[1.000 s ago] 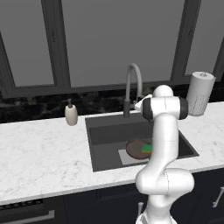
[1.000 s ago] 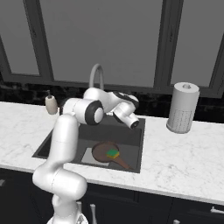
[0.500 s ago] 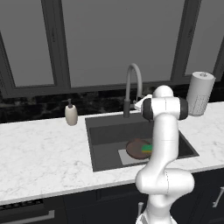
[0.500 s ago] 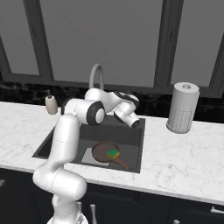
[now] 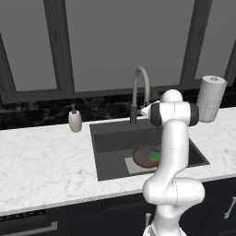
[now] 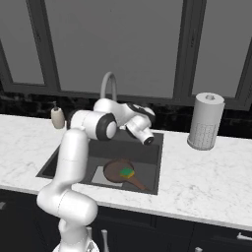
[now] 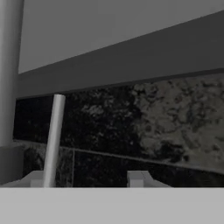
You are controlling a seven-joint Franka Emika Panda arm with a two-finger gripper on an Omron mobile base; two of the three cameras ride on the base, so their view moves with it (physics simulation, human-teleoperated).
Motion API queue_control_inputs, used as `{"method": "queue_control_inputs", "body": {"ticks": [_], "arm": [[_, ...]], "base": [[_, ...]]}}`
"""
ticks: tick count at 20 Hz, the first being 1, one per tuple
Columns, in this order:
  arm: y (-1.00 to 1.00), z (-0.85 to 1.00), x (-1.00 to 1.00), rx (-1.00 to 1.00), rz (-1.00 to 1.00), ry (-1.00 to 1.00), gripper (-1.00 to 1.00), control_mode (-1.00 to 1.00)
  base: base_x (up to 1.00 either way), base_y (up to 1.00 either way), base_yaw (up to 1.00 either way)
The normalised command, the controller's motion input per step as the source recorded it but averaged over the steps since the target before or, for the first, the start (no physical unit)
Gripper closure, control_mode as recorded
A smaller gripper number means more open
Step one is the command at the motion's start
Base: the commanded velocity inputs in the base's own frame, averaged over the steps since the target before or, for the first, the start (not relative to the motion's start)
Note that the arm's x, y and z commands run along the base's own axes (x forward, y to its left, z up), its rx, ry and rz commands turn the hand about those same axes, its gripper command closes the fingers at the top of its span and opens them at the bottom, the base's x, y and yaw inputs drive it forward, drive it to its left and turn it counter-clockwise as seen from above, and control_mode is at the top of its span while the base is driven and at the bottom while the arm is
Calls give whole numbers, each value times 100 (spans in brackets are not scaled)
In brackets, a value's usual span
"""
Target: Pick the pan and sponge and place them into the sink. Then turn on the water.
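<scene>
The dark brown pan (image 5: 144,158) (image 6: 118,170) lies on the floor of the dark grey sink (image 5: 109,142) (image 6: 150,156), handle toward the front. On the pan rests the green and yellow sponge (image 5: 155,156) (image 6: 127,173). No stream comes from the tall grey gooseneck faucet (image 5: 141,86) (image 6: 109,83) (image 7: 8,74). My gripper (image 7: 87,179) is open, held at the faucet's right side and facing the black back wall. A thin pale faucet lever (image 7: 54,140) rises just beside the left fingertip (image 7: 40,178), between the fingers.
A beige soap dispenser (image 5: 74,120) (image 6: 57,117) stands on the white marble counter (image 5: 41,161) left of the sink. A paper towel roll (image 5: 210,98) (image 6: 205,121) stands at the right. Dark window frames run behind the faucet.
The hand has shifted only slightly beside the faucet. Pan and sponge lie where they were.
</scene>
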Motion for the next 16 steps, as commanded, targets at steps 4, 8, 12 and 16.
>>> {"method": "queue_control_inputs", "body": {"ticks": [4,8,12,16], "arm": [[-63,4,17,9,-26,0,100,-100],[-95,16,27,17,-13,5,100,-100],[-100,25,30,27,-1,8,100,-100],[-100,22,16,37,5,9,100,-100]], "base": [[0,0,0],[0,0,0],[0,0,0],[0,0,0]]}}
